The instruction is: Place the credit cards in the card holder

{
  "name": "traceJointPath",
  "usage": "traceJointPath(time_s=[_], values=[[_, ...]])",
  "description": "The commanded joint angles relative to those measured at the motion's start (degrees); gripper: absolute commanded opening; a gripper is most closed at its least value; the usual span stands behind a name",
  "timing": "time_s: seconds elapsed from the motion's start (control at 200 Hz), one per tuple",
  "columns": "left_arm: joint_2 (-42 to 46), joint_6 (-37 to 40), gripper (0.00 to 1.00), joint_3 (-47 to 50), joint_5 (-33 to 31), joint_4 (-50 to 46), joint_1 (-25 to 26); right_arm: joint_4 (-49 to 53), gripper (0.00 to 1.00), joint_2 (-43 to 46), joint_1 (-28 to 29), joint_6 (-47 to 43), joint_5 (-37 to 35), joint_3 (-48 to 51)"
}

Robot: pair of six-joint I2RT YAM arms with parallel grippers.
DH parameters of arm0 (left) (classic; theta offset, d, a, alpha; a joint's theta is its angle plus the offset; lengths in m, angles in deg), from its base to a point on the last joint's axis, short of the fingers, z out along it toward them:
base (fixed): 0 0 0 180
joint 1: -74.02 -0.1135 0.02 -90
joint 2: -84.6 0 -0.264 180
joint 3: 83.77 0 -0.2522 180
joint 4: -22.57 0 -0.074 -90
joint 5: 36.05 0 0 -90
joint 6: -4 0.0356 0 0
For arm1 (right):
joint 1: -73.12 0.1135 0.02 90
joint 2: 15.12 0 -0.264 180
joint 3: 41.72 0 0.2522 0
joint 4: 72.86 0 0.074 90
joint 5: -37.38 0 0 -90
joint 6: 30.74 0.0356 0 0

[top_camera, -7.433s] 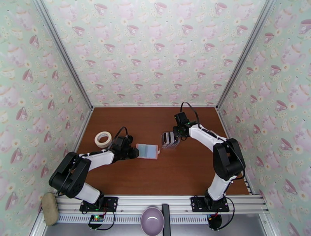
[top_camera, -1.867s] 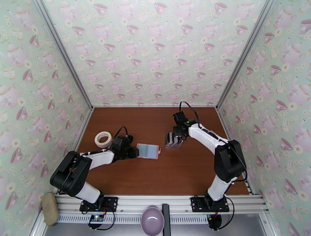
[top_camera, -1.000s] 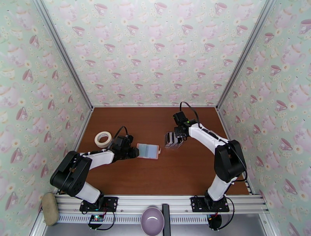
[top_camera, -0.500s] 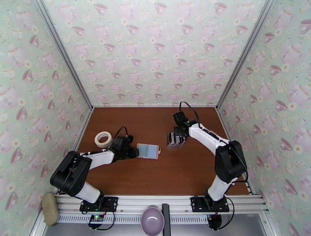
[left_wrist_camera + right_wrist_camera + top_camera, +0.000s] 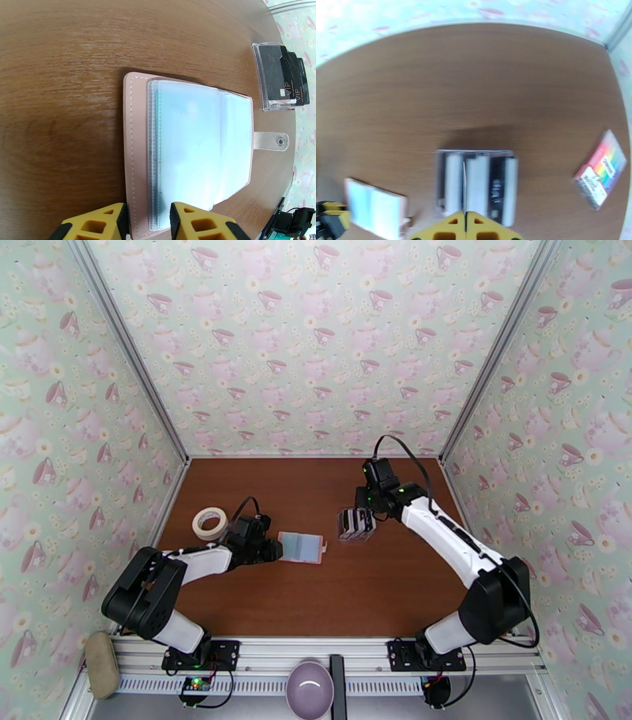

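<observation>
Currently left gripper point(image 5: 148, 215) clamps the open card holder point(image 5: 189, 146) at its edge; right gripper point(image 5: 465, 225) clenched on a thin card, above the credit cards point(image 5: 476, 183)

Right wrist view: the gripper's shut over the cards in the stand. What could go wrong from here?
The right gripper is shut above the credit cards, but a held card isn't clearly visible; it may come away empty.
The card holder is held at one edge by the left gripper; pushing a card in could swivel it.
</observation>
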Motion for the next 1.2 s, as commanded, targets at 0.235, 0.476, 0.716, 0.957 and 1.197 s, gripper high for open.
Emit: traceJointPath(time_s=[0.235,0.476,0.716,0.957,1.197], values=[[-0.97,-0.70,0.37,2.33,2.14,-0.94,-0.43,-21.31,0.00,4.47,1.36,16.66,22.24,13.72],[-0.93,-0.78,0.39,2.51,2.46,-0.67,-0.79,-34.78,0.00,1.74,3.41,24.78,27.51,21.41],[-1.20,-0.91,0.40,2.51,2.26,-0.80,-1.16,-44.50,0.00,-2.35,6.38,29.23,28.40,26.00],[-1.90,-0.87,0.38,2.19,2.00,-1.10,-1.35,-53.38,0.00,-7.71,10.07,32.81,28.06,28.76],[-2.60,-0.70,0.27,1.98,2.01,-1.33,-1.41,-62.62,0.00,-12.72,12.47,36.15,26.23,31.89]])
